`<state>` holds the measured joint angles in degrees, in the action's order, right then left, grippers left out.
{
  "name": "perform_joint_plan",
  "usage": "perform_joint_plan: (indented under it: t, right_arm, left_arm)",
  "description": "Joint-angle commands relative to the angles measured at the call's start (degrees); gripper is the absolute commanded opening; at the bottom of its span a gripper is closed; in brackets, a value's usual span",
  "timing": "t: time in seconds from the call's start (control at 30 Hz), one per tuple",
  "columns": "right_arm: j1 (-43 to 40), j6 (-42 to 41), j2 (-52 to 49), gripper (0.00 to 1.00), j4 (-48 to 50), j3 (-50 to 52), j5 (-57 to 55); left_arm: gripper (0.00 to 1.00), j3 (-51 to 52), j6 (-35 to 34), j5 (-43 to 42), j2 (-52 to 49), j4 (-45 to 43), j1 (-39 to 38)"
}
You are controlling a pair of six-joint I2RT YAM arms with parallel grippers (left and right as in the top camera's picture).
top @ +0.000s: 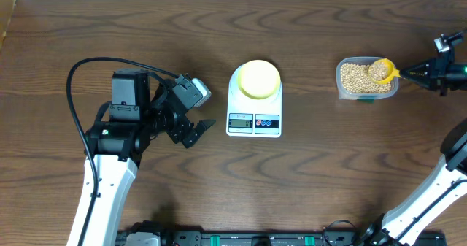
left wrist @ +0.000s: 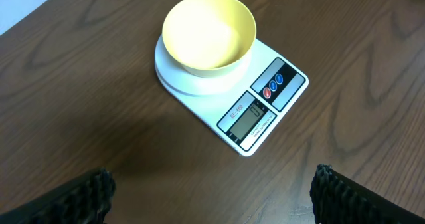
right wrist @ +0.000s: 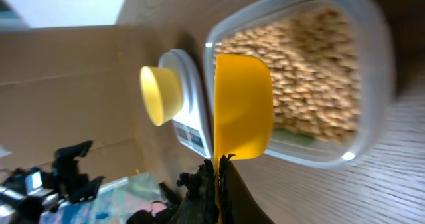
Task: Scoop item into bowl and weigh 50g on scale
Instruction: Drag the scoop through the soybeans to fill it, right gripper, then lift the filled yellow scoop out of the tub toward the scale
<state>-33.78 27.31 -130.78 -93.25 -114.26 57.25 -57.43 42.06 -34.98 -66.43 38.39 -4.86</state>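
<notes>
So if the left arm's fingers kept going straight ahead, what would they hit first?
Probably the white scale, near its display end; the yellow bowl sits further back on it. Height is hard to judge, though.

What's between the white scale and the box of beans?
Nothing but bare table between the scale and the bean container, shown in the overhead view.

The pale yellow bowl [left wrist: 208, 32] sits square on the round platform of the white scale [left wrist: 199, 84] and fills it nearly edge to edge. The grey display [left wrist: 250, 115] and the red and blue buttons [left wrist: 273, 86] face the camera at a slant. Dark wood counter [left wrist: 99, 111] lies all around. The left tool [left wrist: 212, 199] hangs above, its black ribbed fingers [left wrist: 83, 197] spread wide at the bottom corners.
</notes>
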Motion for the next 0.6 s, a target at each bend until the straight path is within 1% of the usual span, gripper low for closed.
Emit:
perform_joint_plan:
  t: [0.0, 0.13, 0.3, 0.43, 0.57]
  right_arm:
    - [1.60, 3.50, 0.11, 0.01, -0.90, 0.07, 7.17]
    - [4.00, 3.65, 0.11, 0.01, -1.31, 0.07, 9.99]
    - [9.73, 3.63, 0.11, 0.01, -1.29, 0.07, 11.82]
    - [13.99, 3.52, 0.11, 0.01, -1.25, 0.07, 15.41]
    - [18.49, -0.31, 0.11, 0.01, 1.01, 0.07, 16.02]
  left_arm:
    - [0.96, -0.98, 0.35, 0.09, -0.22, -0.02, 0.35]
    - [0.96, -0.98, 0.35, 0.09, -0.22, -0.02, 0.35]
    - [0.96, -0.98, 0.35, 0.09, -0.22, -0.02, 0.35]
    - [0.96, -0.98, 0.35, 0.09, -0.22, -0.02, 0.35]
    - [0.96, -0.98, 0.35, 0.09, -0.22, -0.02, 0.35]
